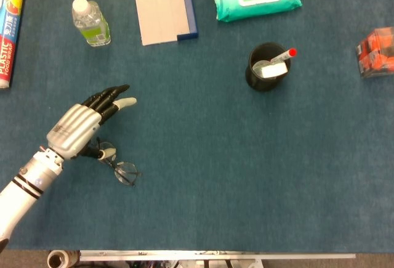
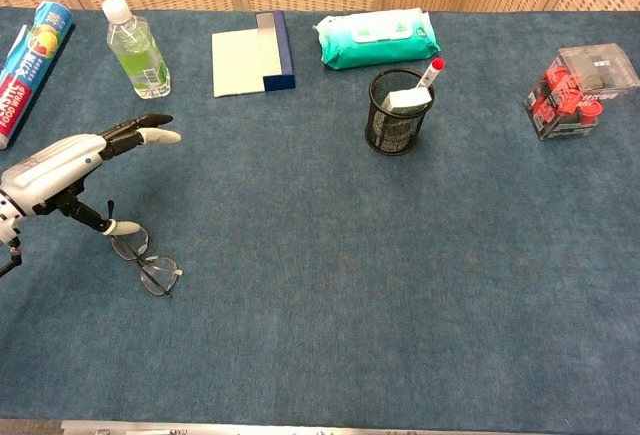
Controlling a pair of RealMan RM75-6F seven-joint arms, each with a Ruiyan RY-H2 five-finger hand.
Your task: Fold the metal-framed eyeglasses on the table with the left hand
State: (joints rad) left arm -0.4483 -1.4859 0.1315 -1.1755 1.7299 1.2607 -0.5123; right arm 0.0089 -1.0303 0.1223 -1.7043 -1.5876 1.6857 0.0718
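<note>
Chest view: our left hand (image 2: 60, 170), fingers spread and holding nothing, hangs w/ thumb down by the eyeglasses (image 2: 145, 260) to nudge a temple shut.

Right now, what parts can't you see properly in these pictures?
- Eyeglasses: head view, the left hand covers the near lens; the thin temples are too small to tell if folded.
- Thumb tip: chest view, whether it touches the eyeglasses cannot be told.
- Plastic wrap box: cut off by the left edge, head view.
- Right hand: in neither view.
- Mesh cup: contents partly hidden by its wall.
</note>
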